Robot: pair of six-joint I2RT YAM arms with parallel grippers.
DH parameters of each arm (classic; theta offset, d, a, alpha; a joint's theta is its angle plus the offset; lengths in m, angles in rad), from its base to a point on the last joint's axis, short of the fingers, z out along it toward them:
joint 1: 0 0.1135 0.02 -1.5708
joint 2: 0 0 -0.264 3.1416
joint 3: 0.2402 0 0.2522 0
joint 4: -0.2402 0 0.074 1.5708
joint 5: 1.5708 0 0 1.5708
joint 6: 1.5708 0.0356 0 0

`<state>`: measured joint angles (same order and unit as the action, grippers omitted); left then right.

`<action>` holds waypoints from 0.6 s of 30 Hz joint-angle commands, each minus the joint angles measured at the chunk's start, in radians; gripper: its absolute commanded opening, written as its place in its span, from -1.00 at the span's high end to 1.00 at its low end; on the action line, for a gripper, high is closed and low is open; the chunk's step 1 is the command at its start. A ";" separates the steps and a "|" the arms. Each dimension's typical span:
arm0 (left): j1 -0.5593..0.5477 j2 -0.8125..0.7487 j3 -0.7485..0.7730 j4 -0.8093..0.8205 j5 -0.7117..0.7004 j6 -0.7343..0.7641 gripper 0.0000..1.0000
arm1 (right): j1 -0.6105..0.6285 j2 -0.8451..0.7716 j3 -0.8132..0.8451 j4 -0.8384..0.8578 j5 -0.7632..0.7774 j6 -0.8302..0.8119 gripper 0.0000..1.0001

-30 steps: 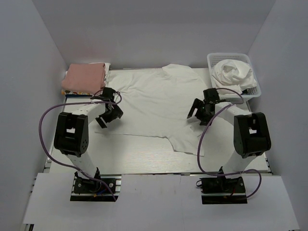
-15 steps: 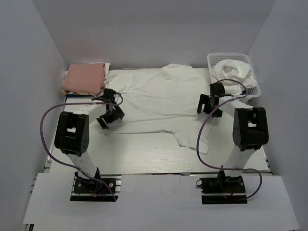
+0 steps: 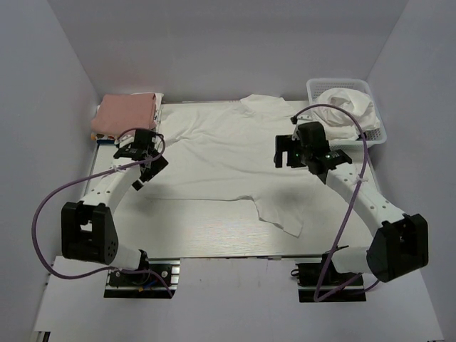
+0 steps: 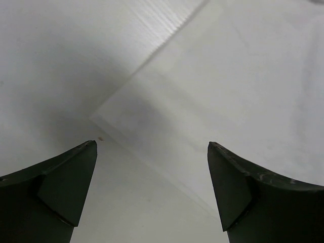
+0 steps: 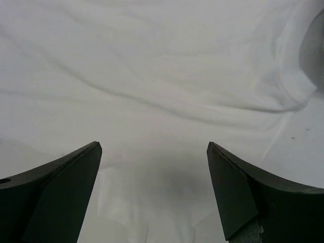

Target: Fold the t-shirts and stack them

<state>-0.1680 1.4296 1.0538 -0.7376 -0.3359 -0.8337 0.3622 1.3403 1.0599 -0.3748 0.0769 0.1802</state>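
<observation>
A white t-shirt lies spread flat across the middle of the table, one sleeve pointing to the near right. My left gripper is open and empty over the shirt's left edge; the left wrist view shows a shirt corner on the bare table between its fingers. My right gripper is open and empty above the shirt's right part; the right wrist view shows wrinkled white cloth below it. More crumpled white shirts fill the basket.
A white lattice basket stands at the back right. A folded pink cloth stack sits at the back left. White walls close in the table on three sides.
Both arms have lifted their grippers higher above the table. The left gripper moved back and left to the shirt's edge. The right gripper moved back over the shirt. The shirt's near right sleeve shifted slightly.
</observation>
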 commanded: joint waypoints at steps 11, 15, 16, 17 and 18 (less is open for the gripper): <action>0.127 0.115 -0.169 0.093 0.084 -0.053 -0.86 | 0.245 -0.099 -0.187 -0.266 0.317 0.256 -0.81; 0.136 0.124 -0.244 0.162 0.113 -0.053 -0.43 | 0.250 -0.151 -0.235 -0.289 0.342 0.355 -0.81; 0.136 0.141 -0.255 0.162 0.113 -0.053 -0.31 | 0.251 -0.164 -0.248 -0.289 0.319 0.360 -0.81; 0.145 0.153 -0.255 0.178 0.113 -0.053 -0.16 | 0.253 -0.173 -0.259 -0.286 0.296 0.363 -0.81; 0.145 0.178 -0.255 0.178 0.113 -0.053 0.16 | 0.257 -0.194 -0.265 -0.289 0.282 0.363 -0.81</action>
<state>-0.0341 1.5536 0.8383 -0.6308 -0.2653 -0.8795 0.6060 1.2026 0.8028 -0.6468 0.3569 0.4721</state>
